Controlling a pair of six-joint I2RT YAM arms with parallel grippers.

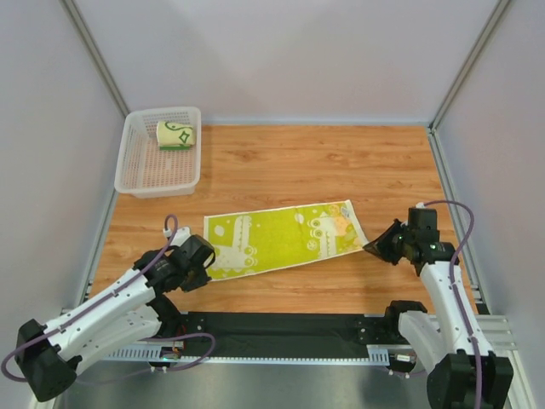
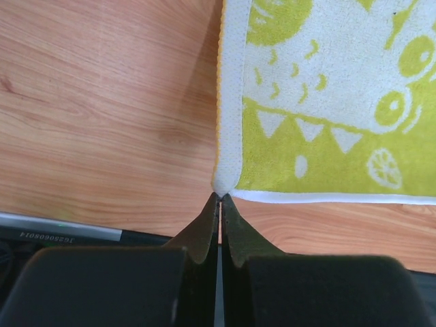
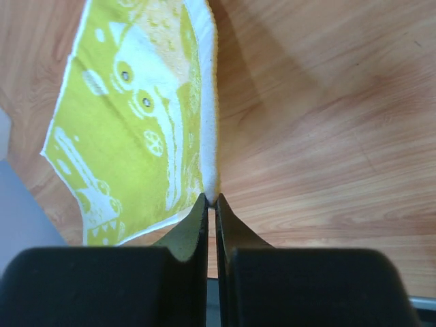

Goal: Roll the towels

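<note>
Pinching the near corners of the yellow-green towel (image 1: pixel 281 237), the left gripper (image 2: pixel 219 197) and right gripper (image 3: pixel 211 199) are each pressing their jaws together on cloth that is lying flat near the table's (image 1: pixel 281 162) near edge. The green-lined towel (image 1: pixel 176 135) is sitting rolled in the basket (image 1: pixel 157 189) at the far-left corner, so half the job is remaining. A small printed code is showing on the rail at the table's near edge.

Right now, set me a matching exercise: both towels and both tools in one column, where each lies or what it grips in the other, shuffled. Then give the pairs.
1. rolled towel
2. flat towel
3. left tool
4. right tool

a. shut on the flat towel's right-end corner
b. in the basket
c. shut on the flat towel's left-end corner
d. spread on the table

Pairs: 1-b, 2-d, 3-c, 4-a.
</note>
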